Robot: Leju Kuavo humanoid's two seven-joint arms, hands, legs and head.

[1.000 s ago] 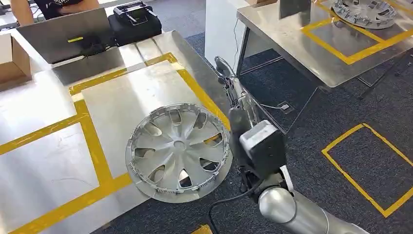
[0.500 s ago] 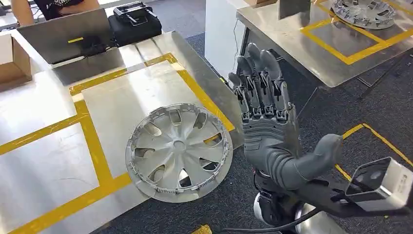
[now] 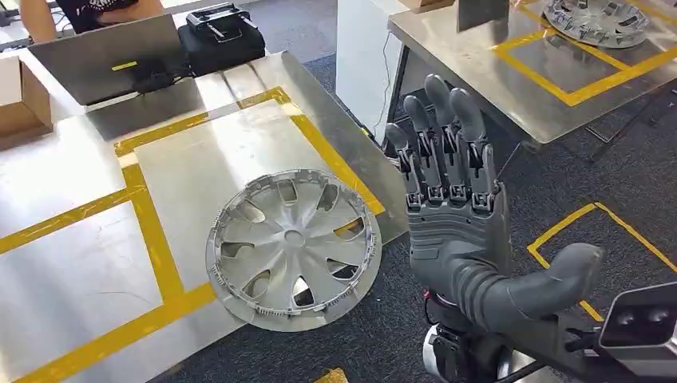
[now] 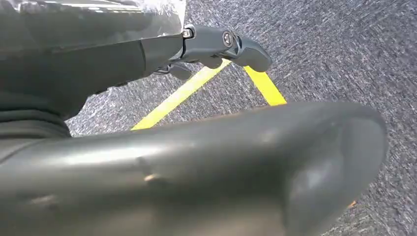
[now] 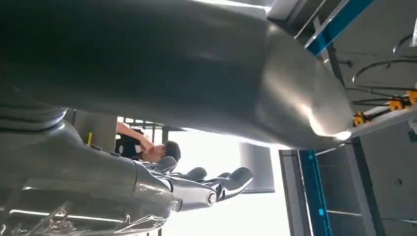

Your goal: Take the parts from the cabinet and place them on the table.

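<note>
In the head view, the silver wheel cover [image 3: 293, 250] lies flat on the near desk [image 3: 72, 279], at the corner of the yellow tape square [image 3: 152, 231]. Its lower rim overhangs the desk's edge, above the dark carpet [image 3: 511, 183]. The right hand [image 3: 463, 231] is raised beside that edge, upright, fingers [image 3: 439, 136] straight and spread, thumb out to the side, holding nothing. Open carpet lies between the near desk and a second desk [image 3: 511, 88], which carries another wheel cover [image 3: 599, 20].

In the left wrist view, the left hand [image 4: 147, 147] hangs over carpet and yellow tape; I cannot tell how its fingers are set.

In the right wrist view, the right hand's fingers [image 5: 221, 179] are apart and empty.
</note>
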